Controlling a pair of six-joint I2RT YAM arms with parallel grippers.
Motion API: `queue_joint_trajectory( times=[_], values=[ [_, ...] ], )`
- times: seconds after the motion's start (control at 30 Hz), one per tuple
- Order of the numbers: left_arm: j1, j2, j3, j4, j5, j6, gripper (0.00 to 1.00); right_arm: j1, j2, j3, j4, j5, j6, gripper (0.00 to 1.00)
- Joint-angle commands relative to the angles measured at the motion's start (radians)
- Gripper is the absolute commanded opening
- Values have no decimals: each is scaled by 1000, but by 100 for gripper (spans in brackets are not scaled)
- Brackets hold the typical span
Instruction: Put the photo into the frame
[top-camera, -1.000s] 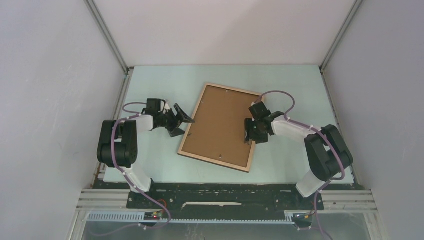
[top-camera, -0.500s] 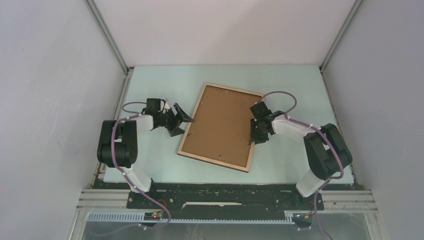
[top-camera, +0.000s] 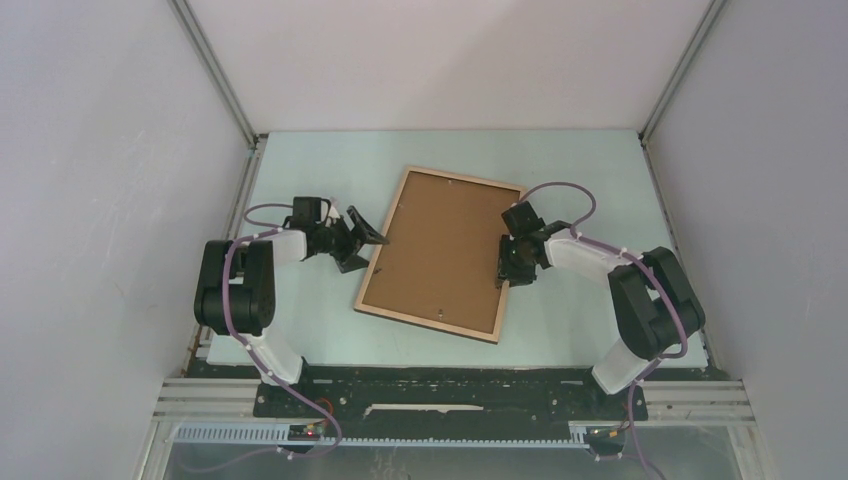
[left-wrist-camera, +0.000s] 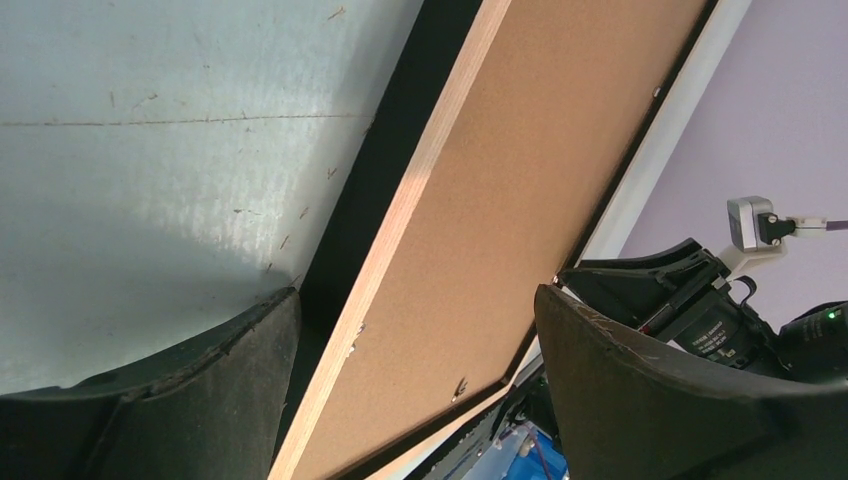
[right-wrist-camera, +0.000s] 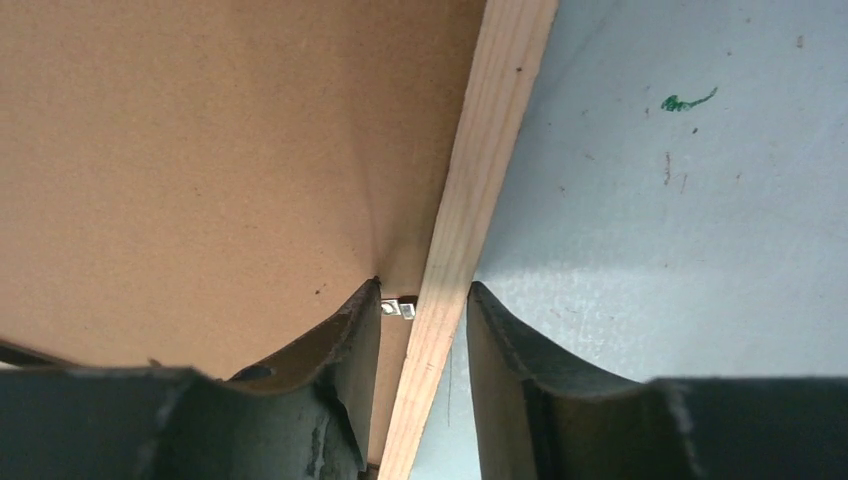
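Observation:
The frame (top-camera: 428, 322) lies back side up in the middle of the table, light wood rim showing. The plain brown backing board (top-camera: 440, 250) fills it. The photo is not visible. My left gripper (top-camera: 358, 242) is open wide beside the frame's left rim (left-wrist-camera: 400, 230), holding nothing. My right gripper (top-camera: 505, 272) is low at the right rim (right-wrist-camera: 490, 130). Its jaws stand narrowly apart astride the rim, one fingertip on the board (right-wrist-camera: 200, 150) beside a small metal tab (right-wrist-camera: 397, 309), the other on the table side.
The pale green table (top-camera: 580, 170) is enclosed by white walls at the back and both sides. A green mark (right-wrist-camera: 688, 101) is on the table right of the frame. The right arm (left-wrist-camera: 690, 300) shows beyond the frame in the left wrist view.
My right gripper has barely moved and is still at the frame's right rim. The left gripper and the frame have not moved.

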Motion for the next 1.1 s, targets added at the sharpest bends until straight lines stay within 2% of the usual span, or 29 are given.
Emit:
queue_joint_trajectory(
  times=[0.0, 0.23, 0.4, 0.53, 0.7, 0.9, 1.07],
  values=[
    [-15, -18, -19, 13, 66, -21, 87, -18, -32, 5, 54, -44, -20, 46],
    [-14, -18, -21, 13, 68, -19, 87, -68, 3, 14, 119, -145, -11, 52],
    [-46, -49, -70, 40, 55, -40, 87, -70, 77, 79, 134, -167, -25, 55],
    [-128, -69, -143, 132, 50, -122, 87, -69, 162, 173, 149, -192, -34, 56],
    [-205, -161, -273, 248, 0, -219, 87, -66, 298, 383, 116, -199, -57, 57],
    [-373, -379, -383, 257, -134, -291, 88, -64, 455, 639, 23, -192, -113, 61],
    [-541, -430, -364, 221, -208, -321, 89, -67, 463, 747, -70, -155, -153, 72]
  ],
)
